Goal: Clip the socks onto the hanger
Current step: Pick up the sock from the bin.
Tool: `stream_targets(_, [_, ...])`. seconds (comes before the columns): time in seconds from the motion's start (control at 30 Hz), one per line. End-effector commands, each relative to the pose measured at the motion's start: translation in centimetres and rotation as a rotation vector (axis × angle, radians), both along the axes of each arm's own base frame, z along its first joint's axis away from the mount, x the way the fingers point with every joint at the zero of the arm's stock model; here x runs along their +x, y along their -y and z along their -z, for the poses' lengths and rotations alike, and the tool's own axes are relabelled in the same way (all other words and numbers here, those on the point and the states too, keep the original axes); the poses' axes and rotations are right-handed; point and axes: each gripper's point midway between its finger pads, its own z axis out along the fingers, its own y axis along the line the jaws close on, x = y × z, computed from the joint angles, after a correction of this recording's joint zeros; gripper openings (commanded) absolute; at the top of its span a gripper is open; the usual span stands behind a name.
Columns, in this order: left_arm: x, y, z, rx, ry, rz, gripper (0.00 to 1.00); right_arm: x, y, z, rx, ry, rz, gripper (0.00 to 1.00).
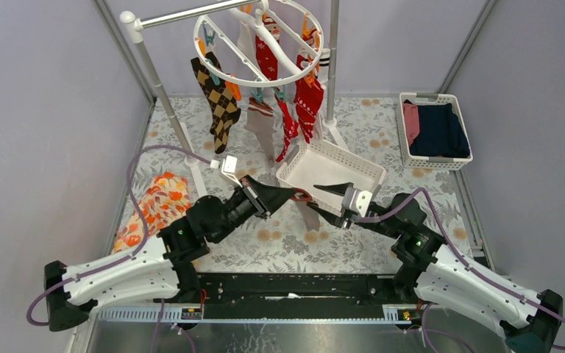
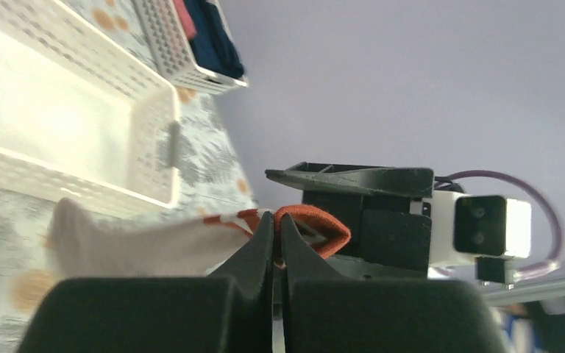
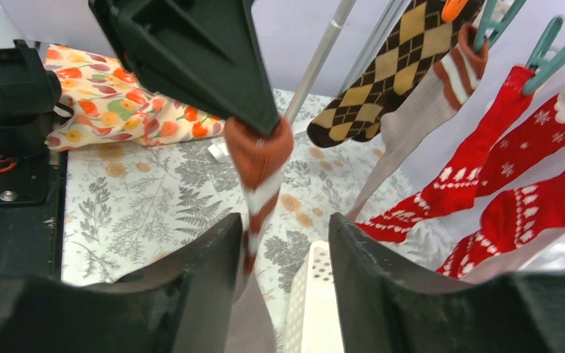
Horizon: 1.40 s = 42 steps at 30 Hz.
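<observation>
Left gripper [image 2: 276, 220]: nearest the lens in its own wrist view. The fingertips are pressed together, pinching the rust-orange cuff of the striped-cuff sock [image 2: 147, 246].
Right gripper [image 3: 283, 224]: the fingers are spread and grip nothing. The sock's leg drops down between them, close to one finger; I cannot tell whether it touches.
Sock position: the cuff is caught at the left fingertips and the pale body hangs slack below them. The right fingers flank it lower down.
Handling: it looks light, limp and stretchy. It should fold wherever it is unsupported and will not hold a shape by itself.
Where to hold: the ribbed cuff seems best, being the thickest and least slippery edge. A second pinch just beside the left fingertips would probably stretch the cuff flat for a clip.
Hanger [image 1: 235, 79]: well above and beyond both pairs of fingers, already carrying an argyle sock [image 1: 221, 103] and red socks [image 1: 307, 99].
White basket [image 1: 294, 173]: just beyond the fingertips of both grippers.
Risk: a thin pinch on knit may slip if tugged sideways.
</observation>
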Motion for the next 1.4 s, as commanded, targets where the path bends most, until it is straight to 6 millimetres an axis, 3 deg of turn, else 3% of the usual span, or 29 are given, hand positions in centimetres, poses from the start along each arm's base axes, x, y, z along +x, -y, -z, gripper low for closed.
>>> stream_targets(0.0, [1.7, -3.1, 0.1, 0.356, 0.191, -0.102, 0.00, -0.8, 0.2, -2.2, 0.049, -0.034, -0.014, 0.62])
stream_targets(0.07, [2.0, -3.7, 0.3, 0.486, 0.241, -0.098, 0.00, -1.1, 0.3, -2.5, 0.044, -0.072, -0.022, 0.70])
stream_targets(0.17, [2.2, -3.9, 1.1, 0.668, 0.292, -0.055, 0.00, -1.4, 0.2, -3.4, 0.047, -0.142, -0.033, 0.72])
stream_targets(0.47, [2.4, -3.6, 0.2, 0.829, 0.352, 0.014, 0.00, -1.9, -0.9, -7.1, 0.108, -0.216, -0.090, 0.72])
stream_targets(0.63, [2.8, -3.5, -0.4, 0.833, 0.338, -0.009, 0.00, -1.5, -2.7, -5.2, 0.017, -0.301, -0.127, 0.69])
stream_targets(0.8, [2.8, -3.6, -1.3, 0.785, 0.315, -0.031, 0.00, -0.1, -2.9, -3.0, -0.013, -0.281, -0.067, 0.71])
stream_targets(0.93, [2.6, -3.8, -1.7, 0.757, 0.305, -0.039, 0.00, -0.3, -3.4, -2.3, -0.042, -0.262, -0.100, 0.71])
stream_targets(1.17, [2.4, -3.9, -2.2, 0.711, 0.296, -0.050, 0.00, -0.3, -4.7, -1.7, -0.060, -0.236, -0.148, 0.57])
stream_targets(1.37, [2.2, -4.1, -2.4, 0.681, 0.294, -0.053, 0.00, 0.1, -4.9, -2.3, -0.045, -0.196, -0.139, 0.35])
